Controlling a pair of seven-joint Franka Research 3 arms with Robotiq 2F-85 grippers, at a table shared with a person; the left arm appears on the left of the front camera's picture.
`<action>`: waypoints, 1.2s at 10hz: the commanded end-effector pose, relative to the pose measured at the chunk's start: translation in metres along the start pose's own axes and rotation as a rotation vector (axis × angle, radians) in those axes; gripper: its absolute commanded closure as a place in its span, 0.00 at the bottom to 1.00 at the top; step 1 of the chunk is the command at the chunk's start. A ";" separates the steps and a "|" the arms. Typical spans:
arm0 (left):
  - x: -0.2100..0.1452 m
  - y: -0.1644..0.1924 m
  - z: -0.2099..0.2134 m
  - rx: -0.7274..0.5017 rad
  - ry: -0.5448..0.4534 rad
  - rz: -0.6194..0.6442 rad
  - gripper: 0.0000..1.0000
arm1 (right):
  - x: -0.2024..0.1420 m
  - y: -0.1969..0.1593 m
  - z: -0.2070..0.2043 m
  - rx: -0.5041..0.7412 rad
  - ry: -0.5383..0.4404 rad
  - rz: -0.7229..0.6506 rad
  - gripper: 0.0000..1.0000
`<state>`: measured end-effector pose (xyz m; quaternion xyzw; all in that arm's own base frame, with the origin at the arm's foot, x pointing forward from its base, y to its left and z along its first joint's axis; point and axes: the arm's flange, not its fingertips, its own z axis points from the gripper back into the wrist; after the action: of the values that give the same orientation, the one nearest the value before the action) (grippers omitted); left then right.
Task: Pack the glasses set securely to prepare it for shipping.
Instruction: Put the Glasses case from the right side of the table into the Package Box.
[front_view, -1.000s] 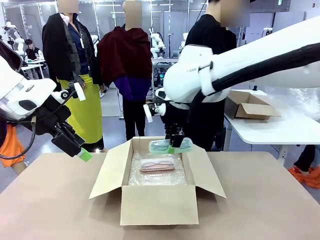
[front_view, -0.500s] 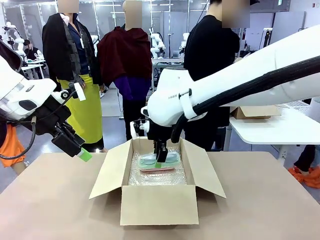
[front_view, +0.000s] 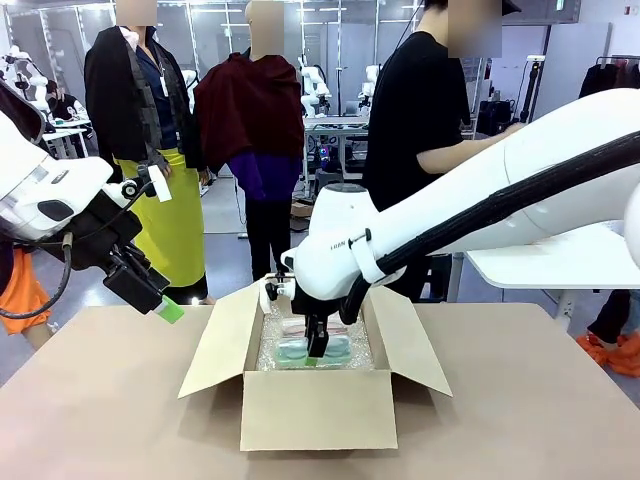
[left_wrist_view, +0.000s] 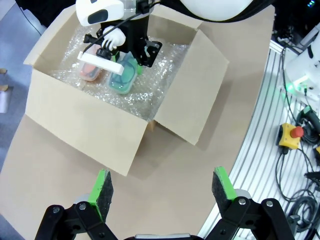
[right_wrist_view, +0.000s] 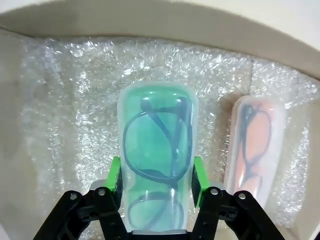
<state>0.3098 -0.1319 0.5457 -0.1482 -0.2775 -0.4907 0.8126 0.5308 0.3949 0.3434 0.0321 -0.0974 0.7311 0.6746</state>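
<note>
The mint green glasses case (right_wrist_view: 155, 145) lies low in the cardboard box, with my right gripper (right_wrist_view: 155, 176) shut on its near end, green pads (right_wrist_view: 114, 175) pressing both sides. The pink glasses case (right_wrist_view: 255, 140) rests on the bubble wrap right beside it. In the left wrist view, the mint case (left_wrist_view: 122, 80) and the pink case (left_wrist_view: 90, 71) sit side by side under the right gripper (left_wrist_view: 136, 56). From the front, the right gripper (front_view: 315, 352) reaches down into the box with the mint case (front_view: 300, 350). My left gripper (left_wrist_view: 162, 185) (front_view: 165, 306) hangs open and empty, left of the box.
The brown cardboard box (front_view: 315, 410) stands mid-table with all flaps (front_view: 215, 340) folded outward and bubble wrap (right_wrist_view: 65, 100) lining its floor. A person in black stands beyond the box, others farther back. Cables and a yellow stop button (left_wrist_view: 290, 136) lie off the table's edge.
My right arm has swung in and lowered the mint case from above the box's far rim down into the box beside the pink case. The left arm has not moved.
</note>
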 end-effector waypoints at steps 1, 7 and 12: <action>0.000 -0.002 0.002 -0.007 0.007 0.015 0.00 | -0.001 0.007 -0.006 -0.015 0.015 -0.036 0.77; 0.000 -0.002 0.002 -0.007 0.007 0.015 0.00 | -0.009 0.009 0.004 -0.023 0.024 -0.058 0.00; 0.000 -0.002 0.002 -0.007 0.007 0.015 0.00 | -0.008 -0.002 -0.005 -0.002 0.013 -0.028 0.00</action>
<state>0.3098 -0.1319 0.5457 -0.1482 -0.2775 -0.4907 0.8126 0.5344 0.3865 0.3366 0.0285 -0.0882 0.7194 0.6884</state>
